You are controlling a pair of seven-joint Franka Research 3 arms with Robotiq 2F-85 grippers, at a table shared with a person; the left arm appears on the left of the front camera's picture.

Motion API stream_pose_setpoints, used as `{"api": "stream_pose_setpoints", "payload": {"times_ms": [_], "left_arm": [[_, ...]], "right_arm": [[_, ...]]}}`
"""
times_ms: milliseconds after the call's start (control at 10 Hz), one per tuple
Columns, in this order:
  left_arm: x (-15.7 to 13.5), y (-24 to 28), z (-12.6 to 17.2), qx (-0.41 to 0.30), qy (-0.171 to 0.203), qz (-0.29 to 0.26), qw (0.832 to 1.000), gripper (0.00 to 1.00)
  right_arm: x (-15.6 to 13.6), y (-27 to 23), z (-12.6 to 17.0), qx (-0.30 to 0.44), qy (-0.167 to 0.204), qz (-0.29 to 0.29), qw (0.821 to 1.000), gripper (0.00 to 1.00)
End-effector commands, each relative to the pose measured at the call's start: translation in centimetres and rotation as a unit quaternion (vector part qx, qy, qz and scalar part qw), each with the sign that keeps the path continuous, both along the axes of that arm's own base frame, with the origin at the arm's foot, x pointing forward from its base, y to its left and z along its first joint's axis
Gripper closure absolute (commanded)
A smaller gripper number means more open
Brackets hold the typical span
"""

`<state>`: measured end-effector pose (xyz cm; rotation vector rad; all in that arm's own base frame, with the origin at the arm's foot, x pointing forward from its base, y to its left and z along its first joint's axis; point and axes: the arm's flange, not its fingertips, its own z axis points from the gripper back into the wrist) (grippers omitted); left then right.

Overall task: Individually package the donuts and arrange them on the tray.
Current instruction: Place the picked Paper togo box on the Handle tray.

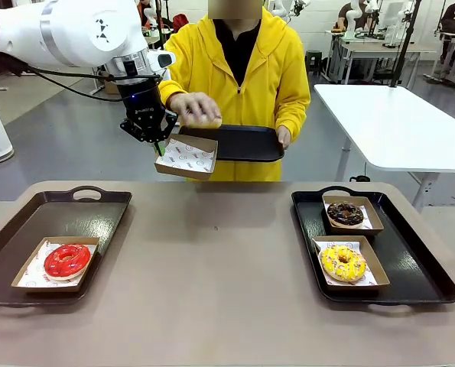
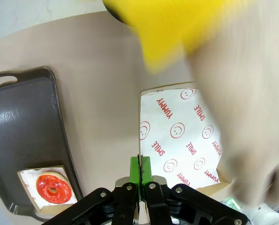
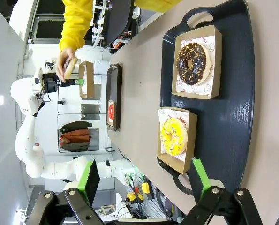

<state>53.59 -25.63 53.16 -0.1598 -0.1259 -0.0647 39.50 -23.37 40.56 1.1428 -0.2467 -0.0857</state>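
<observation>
The glossy red donut [image 1: 66, 260] lay flat in a paper-lined box on the left-hand dark tray, near its front edge. On the right-hand tray, the dark donut with pale sprinkles [image 1: 345, 213] sat flat in the farther box and the yellow sprinkled donut [image 1: 343, 262] in the nearer one, just beside each other. What looked like a pale, donut-sized thing [image 1: 202, 120] was under the person's hand, too hidden to identify.
</observation>
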Motion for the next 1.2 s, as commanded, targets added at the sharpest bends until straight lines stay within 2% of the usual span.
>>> {"api": "stream_pose_setpoints", "payload": {"times_ms": [0,1100], "left_arm": [[-0.23,0.36,0.00,-0.006,0.000,-0.002,1.000,1.00],[-0.23,0.36,0.00,-0.006,0.000,-0.002,1.000,1.00]], "right_arm": [[0.03,0.05,-0.14,-0.001,0.002,-0.003,1.000,0.00],[0.03,0.05,-0.14,-0.001,0.002,-0.003,1.000,0.00]]}}
